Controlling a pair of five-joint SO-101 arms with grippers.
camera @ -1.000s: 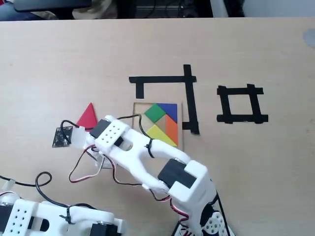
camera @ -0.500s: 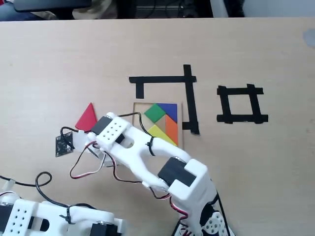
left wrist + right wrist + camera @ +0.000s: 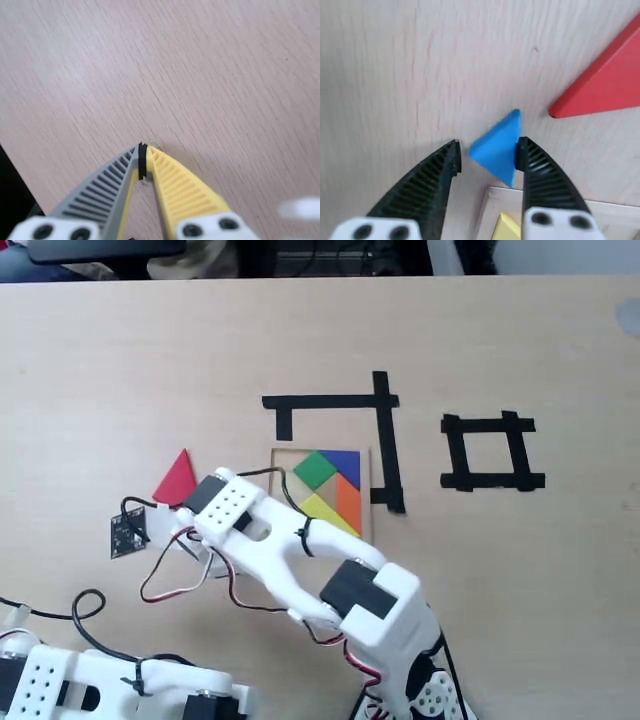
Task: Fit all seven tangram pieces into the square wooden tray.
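Pale wood-grain table (image 3: pixel 200 60) everywhere I look. Right gripper (image 3: pixel 488 145) is spread wide and straddles the small blue triangle (image 3: pixel 496 146): one black finger touches its long edge, the other stands apart from the opposite corner. Nothing is clamped yet.

The piece lies flat on the table, just outside the wooden tray (image 3: pixel 540 207) corner, with the red triangle (image 3: pixel 600 90) near it. I judge it light, rigid and smooth-faced, so likely to skid or spin if one finger pushes first. I want to pinch it long edge against square corner, low on its thin sides.

Its long edge runs along the line of the fingers, and the square corner points across at the free finger.

Left gripper (image 3: pixel 142 159) sits closed on nothing, over bare table.
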